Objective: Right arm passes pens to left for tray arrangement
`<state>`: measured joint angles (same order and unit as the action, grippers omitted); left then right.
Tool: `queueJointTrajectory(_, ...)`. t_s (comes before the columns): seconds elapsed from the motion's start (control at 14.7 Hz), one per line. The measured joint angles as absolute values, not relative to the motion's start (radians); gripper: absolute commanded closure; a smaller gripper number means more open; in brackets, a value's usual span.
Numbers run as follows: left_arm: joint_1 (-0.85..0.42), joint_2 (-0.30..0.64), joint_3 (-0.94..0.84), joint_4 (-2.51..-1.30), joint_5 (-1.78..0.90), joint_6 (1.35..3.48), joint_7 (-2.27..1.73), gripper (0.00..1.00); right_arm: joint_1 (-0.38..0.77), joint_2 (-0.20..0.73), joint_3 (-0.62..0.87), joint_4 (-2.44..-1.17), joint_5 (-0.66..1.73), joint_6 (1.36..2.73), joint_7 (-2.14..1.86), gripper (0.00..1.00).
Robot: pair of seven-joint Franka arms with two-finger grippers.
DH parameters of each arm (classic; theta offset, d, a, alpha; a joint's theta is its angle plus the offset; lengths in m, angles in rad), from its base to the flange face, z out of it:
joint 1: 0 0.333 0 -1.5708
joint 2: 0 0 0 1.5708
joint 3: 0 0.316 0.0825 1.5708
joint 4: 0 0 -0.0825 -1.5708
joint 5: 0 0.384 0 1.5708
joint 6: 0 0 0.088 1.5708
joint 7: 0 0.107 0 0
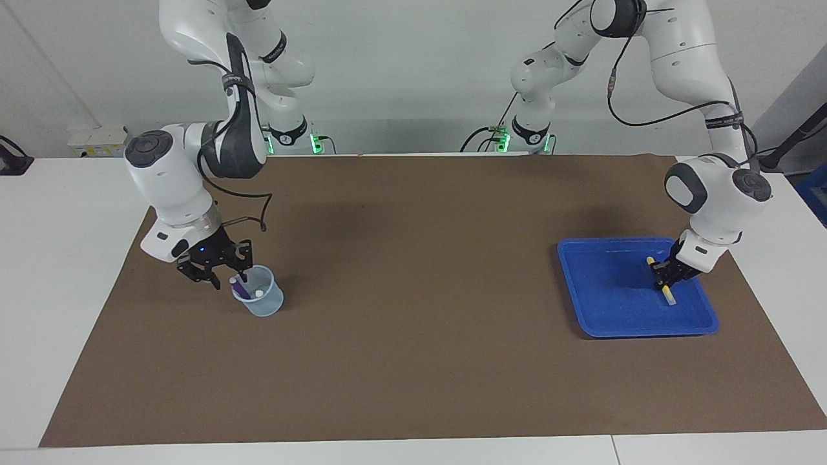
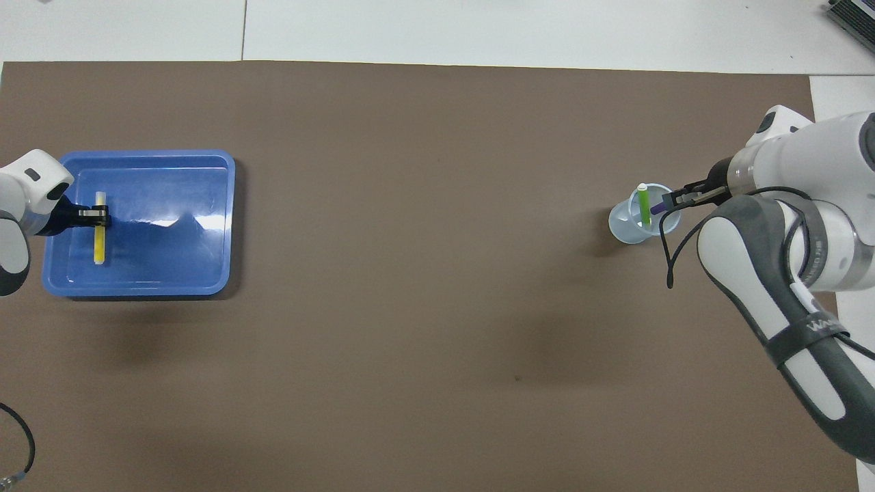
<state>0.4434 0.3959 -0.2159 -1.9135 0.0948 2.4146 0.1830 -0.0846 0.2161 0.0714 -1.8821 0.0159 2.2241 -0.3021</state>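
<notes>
So one pen is across and two are left, by my reckoning. The yellow pen (image 1: 660, 280) is in the blue tray (image 1: 601, 323) at the left arm's end of the table, lying toward the tray's outer rim, and the left gripper (image 1: 663, 276) is down on it with its fingers closed around the barrel, not yet let go; whether the pen already rests flat on the tray floor or hangs just above it I cannot say. At the right arm's end, the purple pen (image 1: 239, 289) and the green pen (image 2: 643, 205) stand leaning in the small clear cup (image 1: 261, 303). The right gripper (image 1: 225, 274) hangs at the cup's rim on the side toward the right arm's end of the table, right at the purple pen's top, and I would guess that one goes next. Its fingers look partly drawn in, but I cannot tell whether they actually pinch the pen or only flank it, since the black links crowd that spot. From across the table the green pen barely shows: only a pale cap inside the cup. From above, the purple pen is half covered by the gripper, and both arms are cut off at the edges.
</notes>
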Motion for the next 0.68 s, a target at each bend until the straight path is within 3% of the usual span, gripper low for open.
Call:
queueJointTrajectory(0.07, 0.444, 0.397, -0.216, -1.918, 0.095, 2.421, 0.183, 0.64, -0.085, 0.217, 0.072, -1.882, 0.016, 2.224, -0.302, 0.44)
queueJointTrajectory(0.14, 0.444, 0.397, -0.216, -1.92, 0.095, 2.422, 0.184, 0.59, -0.085, 0.218, 0.072, -1.882, 0.016, 2.224, -0.302, 0.37)
queueJointTrajectory(0.2, 0.444, 0.397, -0.216, -1.92, 0.095, 2.423, 0.184, 0.48, -0.084, 0.218, 0.073, -1.882, 0.016, 2.224, -0.302, 0.29)
queueJointTrajectory(0.54, 0.444, 0.397, -0.217, -1.921, 0.095, 2.422, 0.184, 0.43, -0.085, 0.225, 0.074, -1.882, 0.016, 2.222, -0.296, 0.27)
queueJointTrajectory(0.68, 0.444, 0.397, -0.217, -1.921, 0.095, 2.422, 0.184, 0.34, -0.085, 0.229, 0.074, -1.882, 0.016, 2.221, -0.292, 0.27)
